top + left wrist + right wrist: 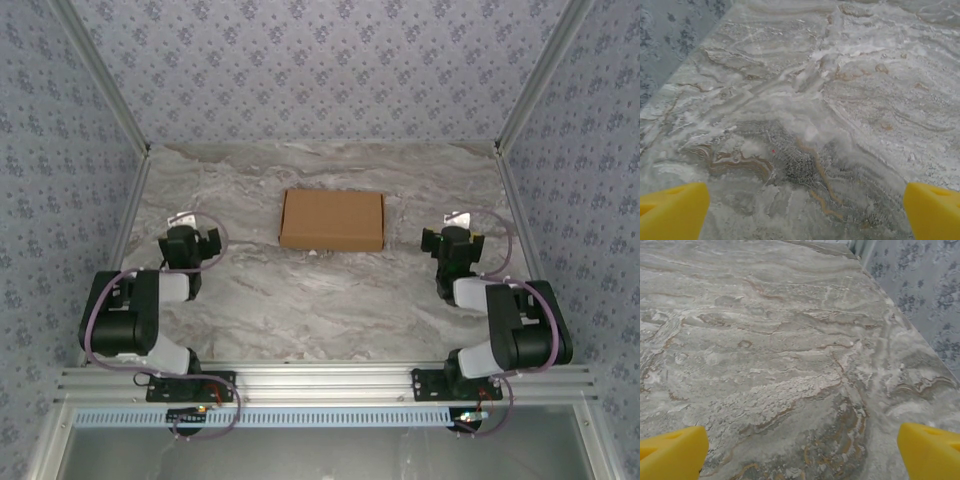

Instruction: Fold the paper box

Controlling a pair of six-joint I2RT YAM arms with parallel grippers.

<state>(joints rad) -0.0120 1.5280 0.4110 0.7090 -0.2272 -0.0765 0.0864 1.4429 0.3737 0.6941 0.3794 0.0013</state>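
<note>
A brown paper box (332, 220) lies flat on the marbled grey table (300, 300), just behind the table's middle and squarely between the two arms. From overhead it looks like a shallow rectangle with its lid down, though the view is too distant to tell whether the flaps are tucked in.

The left pincer (190, 240) hangs over the table to the left of the box, well apart from it, and the right pincer (455, 242) mirrors it on the other side. Neither touches the cardboard.

In the left wrist view, the left pincer (805, 212) is spread wide, its yellow fingertips (675, 212) at the lower corners with bare marble between them. The right wrist view shows the right pincer (802, 450) just as wide, its yellow fingertips (930, 450) framing bare table. Both are holding nothing.

Blue-grey patterned walls (320, 70) enclose the table on three sides, and both arm bases are bolted to an aluminium rail (320, 380) at the near edge.
</note>
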